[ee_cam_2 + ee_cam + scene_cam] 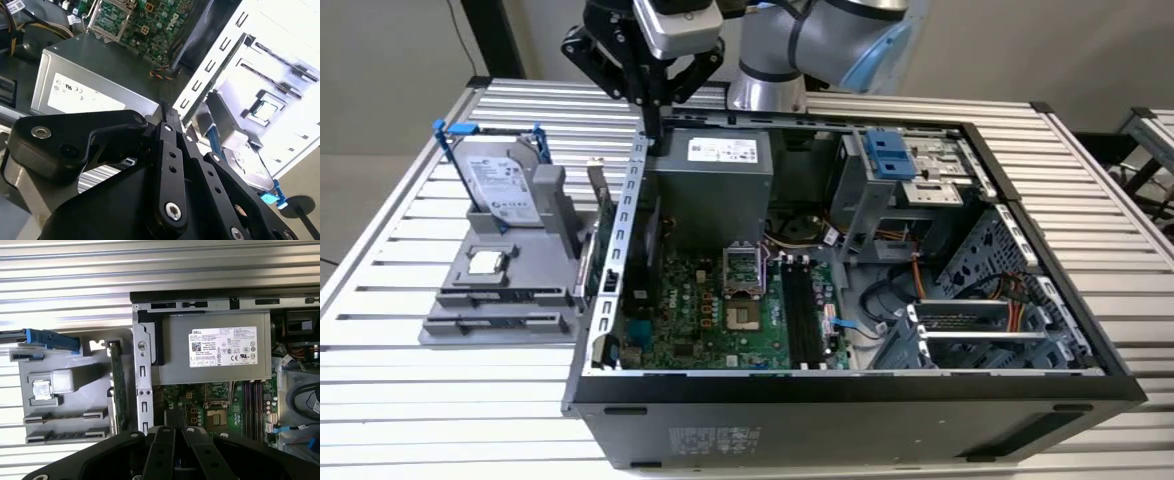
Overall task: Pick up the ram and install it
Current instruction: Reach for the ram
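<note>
On the exterior view's left, your grey holder point(494, 300) sits on the slatted tabletop point(394, 250) with the hard drive point(500, 180) and the processor chip point(484, 262). In the two slots at the holder's near side, the ram point(602, 215) stands on its long edge. Its long axis runs left to right, across the direction of the computer's memory slots point(803, 310). The gripper point(654, 100) hangs above the far end of the computer case's left wall by the power supply point(714, 175), its jaws drawn together on nothing. From there, the ram lies lower and toward the exterior view's left.
</note>
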You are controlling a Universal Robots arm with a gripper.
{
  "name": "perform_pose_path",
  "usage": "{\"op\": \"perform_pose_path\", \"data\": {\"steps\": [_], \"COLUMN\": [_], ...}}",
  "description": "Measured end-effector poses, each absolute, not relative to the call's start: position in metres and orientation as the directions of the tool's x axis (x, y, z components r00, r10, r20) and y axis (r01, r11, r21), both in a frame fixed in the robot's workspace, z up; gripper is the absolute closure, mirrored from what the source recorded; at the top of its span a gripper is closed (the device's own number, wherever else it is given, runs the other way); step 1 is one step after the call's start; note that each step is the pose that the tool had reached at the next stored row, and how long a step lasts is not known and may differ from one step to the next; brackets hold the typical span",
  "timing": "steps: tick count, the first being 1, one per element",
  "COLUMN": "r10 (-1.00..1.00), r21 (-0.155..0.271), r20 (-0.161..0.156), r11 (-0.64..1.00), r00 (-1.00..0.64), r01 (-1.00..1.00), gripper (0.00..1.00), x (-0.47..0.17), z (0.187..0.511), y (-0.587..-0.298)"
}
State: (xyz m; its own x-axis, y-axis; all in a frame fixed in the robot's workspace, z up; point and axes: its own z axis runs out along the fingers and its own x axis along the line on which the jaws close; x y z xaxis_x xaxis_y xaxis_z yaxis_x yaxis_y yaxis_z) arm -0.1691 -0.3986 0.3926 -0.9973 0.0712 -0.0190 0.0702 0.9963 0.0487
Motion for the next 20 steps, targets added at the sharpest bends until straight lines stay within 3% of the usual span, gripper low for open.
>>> {"op": "perform_pose_path", "data": {"steps": [20], "r10": [0.071], "r21": [0.049], "r20": [-0.019], "r11": [0.996], "r00": [-0.997], "r01": [0.07], "gripper": [1.0], "x": [-0.207], "z": [0.393], "y": [-0.399]}}
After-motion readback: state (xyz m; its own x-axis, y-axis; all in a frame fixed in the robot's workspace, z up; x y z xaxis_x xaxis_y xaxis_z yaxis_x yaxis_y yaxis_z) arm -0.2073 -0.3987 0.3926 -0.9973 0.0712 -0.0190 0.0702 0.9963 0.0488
